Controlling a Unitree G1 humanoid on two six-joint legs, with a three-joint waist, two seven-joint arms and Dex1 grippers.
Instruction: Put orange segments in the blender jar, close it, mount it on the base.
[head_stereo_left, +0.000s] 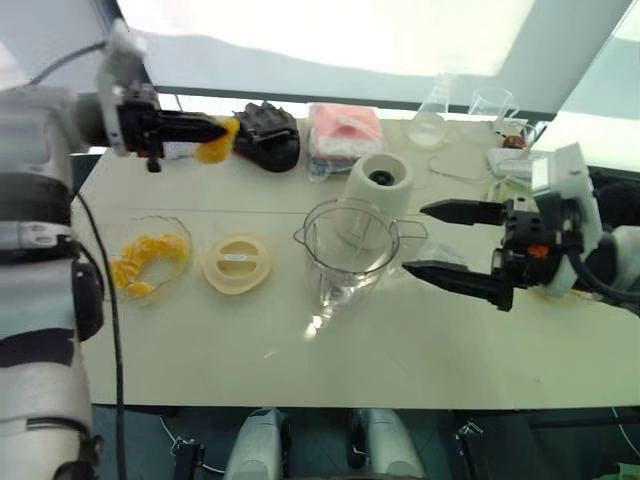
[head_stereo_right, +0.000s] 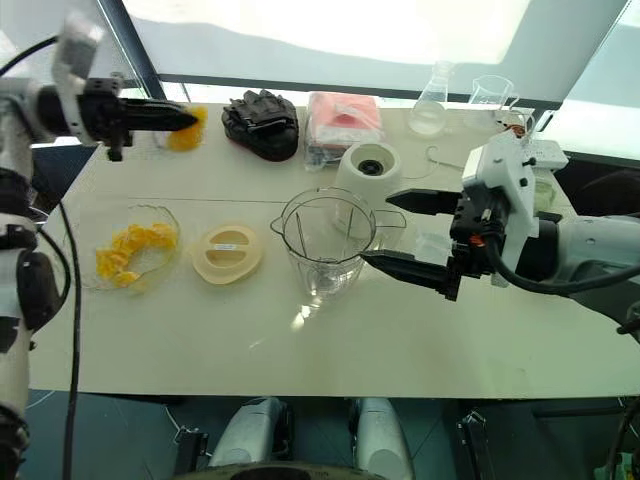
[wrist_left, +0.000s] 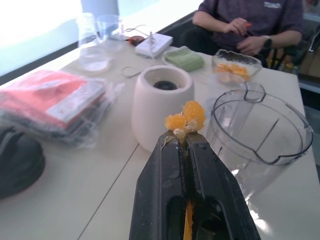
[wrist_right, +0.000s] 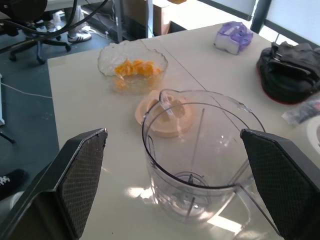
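The blender jar (head_stereo_left: 348, 252) is standing upright near the middle of the surface (head_stereo_left: 420, 350), empty as far as the views are showing, with no segment visible inside. The base (head_stereo_left: 380, 180) is standing just behind it, its black socket uncovered. The flat cream lid (head_stereo_left: 237, 262) is lying to the jar's left, and beyond it a clear bowl (head_stereo_left: 150, 262) is holding the remaining orange segments (head_stereo_left: 148, 258).

Task progress is judged as early: loading is under way, while closing the jar and mounting it on the base are not yet done.

The left pincer (head_stereo_left: 222, 130) is hanging above the far left part of the surface, well apart from the jar, and its fingers are clamping one orange segment (wrist_left: 186, 118) at the tips. In the left wrist view the segment is protruding past the closed fingertips, with the jar and base lying ahead.

The right pincer (head_stereo_left: 432, 240) is standing spread wide, holding nothing. Its fingers (wrist_right: 82, 172) are pointing toward the jar from its right without visibly touching the wall, apparently positioned to steady it.

A black glove-like item (head_stereo_left: 268, 132), a red packet (head_stereo_left: 342, 132) and glassware (head_stereo_left: 432, 118) are sitting along the far edge.
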